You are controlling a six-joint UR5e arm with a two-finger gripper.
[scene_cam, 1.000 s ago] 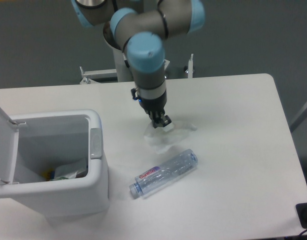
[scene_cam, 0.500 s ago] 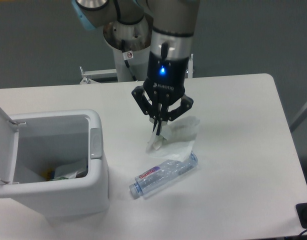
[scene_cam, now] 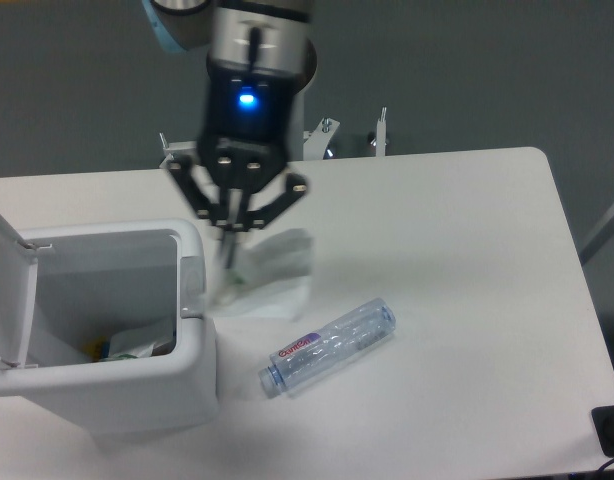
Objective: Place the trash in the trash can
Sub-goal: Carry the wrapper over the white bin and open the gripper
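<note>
Two-finger gripper [scene_cam: 230, 258] w/ fingertips pressed together, pinching a corner of the crumpled translucent whitish plastic wrapper [scene_cam: 272, 275]; the rest of the wrapper hangs below and to the right of the tips. Its lower edge is well clear of the white table [scene_cam: 467, 260].

Change vs. half a sec ago: claw + wrapper were mid-table, just far of the bottle; now shifted left, right beside the right wall of the boxy white plastic bin [scene_cam: 202, 330], near its grey latch [scene_cam: 192, 287]. A sec ago the claw was down on the wrapper. So grasp done, carry under way, approx. halfway for piece one.

Bin's white flip lid [scene_cam: 7, 265] stands open at left; some scraps inside at the bottom. Wrapper not over the opening yet — needs more leftward travel.

Clear plastic bottle w/ pink-red label [scene_cam: 329, 347] lies on its side, near-right of the bin, same spot as before — untouched, piece two to go.
</note>
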